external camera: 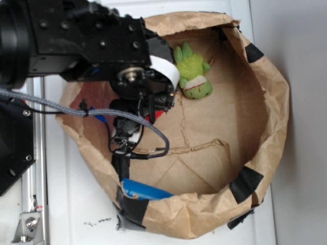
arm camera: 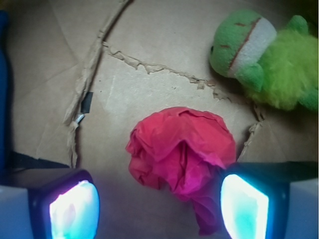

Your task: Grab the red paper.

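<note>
The red paper (arm camera: 182, 149) is a crumpled wad lying on the brown paper floor of the bag. My gripper (arm camera: 159, 209) is open around its near part. The right finger (arm camera: 244, 206) is touching or almost touching the wad's lower right edge. The left finger (arm camera: 75, 211) stands well apart from it, with bare floor between. In the exterior view only a small bit of the red paper (external camera: 162, 103) shows under the black arm (external camera: 76, 35), which hides the rest of it and the fingers.
A fuzzy green plush toy (arm camera: 264, 55) (external camera: 193, 74) lies just beyond the wad, to the upper right. A smooth blue oblong thing (external camera: 145, 191) rests against the bag's wall (external camera: 276, 102). The floor (arm camera: 149, 50) is torn and creased.
</note>
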